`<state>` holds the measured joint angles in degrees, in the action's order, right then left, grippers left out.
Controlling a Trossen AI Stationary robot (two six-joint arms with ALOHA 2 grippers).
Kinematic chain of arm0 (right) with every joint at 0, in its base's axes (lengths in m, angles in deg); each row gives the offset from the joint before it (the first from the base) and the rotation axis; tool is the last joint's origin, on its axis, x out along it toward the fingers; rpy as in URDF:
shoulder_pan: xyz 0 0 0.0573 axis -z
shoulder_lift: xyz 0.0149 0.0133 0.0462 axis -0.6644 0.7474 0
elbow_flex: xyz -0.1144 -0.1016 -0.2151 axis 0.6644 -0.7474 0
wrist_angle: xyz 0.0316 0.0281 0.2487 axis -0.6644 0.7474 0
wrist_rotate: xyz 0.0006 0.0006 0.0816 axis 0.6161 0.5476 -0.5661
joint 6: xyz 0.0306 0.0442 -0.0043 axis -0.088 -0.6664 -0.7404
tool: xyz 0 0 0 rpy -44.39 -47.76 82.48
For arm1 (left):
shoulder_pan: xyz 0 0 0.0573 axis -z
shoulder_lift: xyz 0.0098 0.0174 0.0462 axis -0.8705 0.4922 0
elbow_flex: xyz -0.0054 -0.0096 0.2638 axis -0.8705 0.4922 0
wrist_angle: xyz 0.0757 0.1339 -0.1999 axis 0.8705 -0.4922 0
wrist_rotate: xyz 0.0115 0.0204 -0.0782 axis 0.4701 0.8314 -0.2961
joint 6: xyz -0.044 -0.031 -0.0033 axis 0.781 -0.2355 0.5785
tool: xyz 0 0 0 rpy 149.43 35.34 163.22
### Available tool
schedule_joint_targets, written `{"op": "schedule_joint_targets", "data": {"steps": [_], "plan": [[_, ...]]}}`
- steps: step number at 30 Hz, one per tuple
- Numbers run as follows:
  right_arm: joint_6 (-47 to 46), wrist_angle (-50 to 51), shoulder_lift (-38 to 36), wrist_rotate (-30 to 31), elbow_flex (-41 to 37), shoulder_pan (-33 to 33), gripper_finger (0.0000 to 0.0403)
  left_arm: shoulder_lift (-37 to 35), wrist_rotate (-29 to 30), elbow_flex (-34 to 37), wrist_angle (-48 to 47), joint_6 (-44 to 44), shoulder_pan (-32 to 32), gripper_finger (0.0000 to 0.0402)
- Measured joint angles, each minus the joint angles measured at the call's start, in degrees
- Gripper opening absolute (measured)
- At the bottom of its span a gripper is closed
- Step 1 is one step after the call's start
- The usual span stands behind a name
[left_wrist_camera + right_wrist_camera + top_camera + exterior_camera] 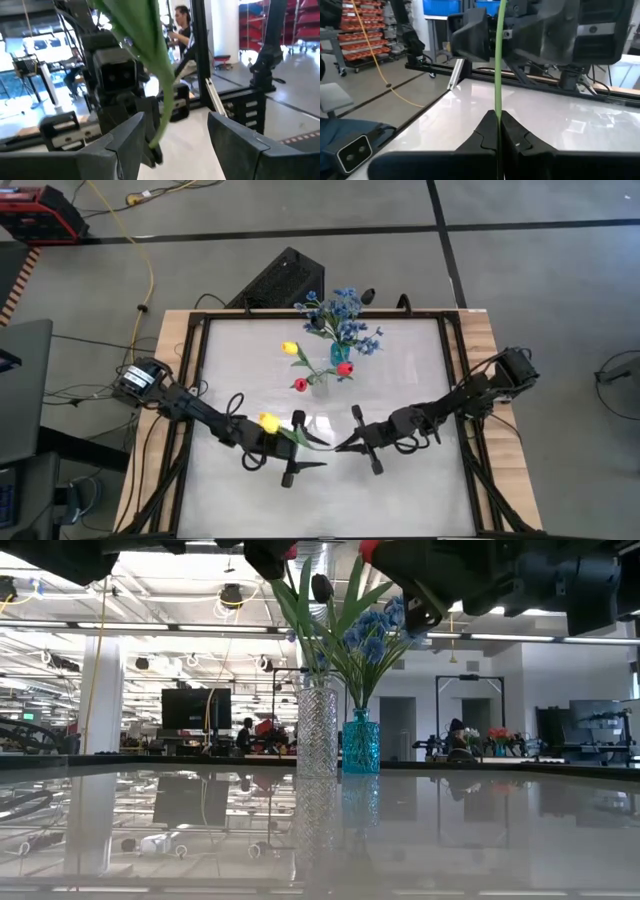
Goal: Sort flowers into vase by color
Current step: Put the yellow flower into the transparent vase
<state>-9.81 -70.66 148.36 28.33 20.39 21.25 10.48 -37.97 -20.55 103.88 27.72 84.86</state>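
Observation:
A yellow tulip [268,421] on a long green stem [305,438] hangs in the air between the two grippers, above the table's near middle. My right gripper [338,446] is shut on the stem. My left gripper [303,443] is open; its fingers [125,137] stand on either side of the stem and its leaf [145,40], and the bloom sits over the gripper's body. The blue vase [340,352] holds blue blossoms. Beside it a clear glass vase [320,380] holds one yellow and two red tulips. My right gripper pinches the green stem near its bare lower end [497,107] between the two fingertips. It comes in level from the table's right side, and the stem runs on past the fingertips toward the left gripper. The flower is lifted clear of the table. My left gripper: I cannot tell whether the leaf touches its finger.
The two vases [317,730] [361,742] stand close together past the table's middle, toward the far edge. A dark box [280,280] sits beyond the far edge. The table has a raised frame [190,380] along its sides. People and shelves show in the room behind.

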Motion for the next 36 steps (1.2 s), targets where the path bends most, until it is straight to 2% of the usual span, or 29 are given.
{"op": "schedule_joint_targets", "data": {"steps": [7, 12, 18, 23, 26, 36], "plan": [[-1.2, -0.1, 0.0, 0.6, 0.0, 0.0, 0.0025, -1.0, 2.0, 0.0, 1.4, -3.3, 0.1, 0.0191], [-2.6, -0.1, 0.0, 0.9, 0.0, 0.0, 0.0025, -3.5, 2.6, 0.0, 0.8, -5.9, 0.7, 0.0139], [-2.6, -0.6, 0.0, 0.9, 0.0, 0.0, 0.0027, -7.1, 3.1, 0.0, -6.8, -5.3, 0.7, 0.0069], [-3.4, -2.0, 0.0, 1.0, 0.0, 0.0, 0.0027, -8.2, 3.5, 0.0, -6.9, -5.6, 0.7, 0.0008], [-4.7, -2.6, 0.0, 1.4, 0.0, 0.0, 0.0025, -8.2, 5.0, 0.0, -6.3, -6.4, 0.8, 0.0005], [-11.4, -2.9, 0.0, 9.2, 0.0, 0.0, 0.0026, -8.2, 13.3, -0.3, -5.1, -11.1, 0.9, 0.0001]]}}
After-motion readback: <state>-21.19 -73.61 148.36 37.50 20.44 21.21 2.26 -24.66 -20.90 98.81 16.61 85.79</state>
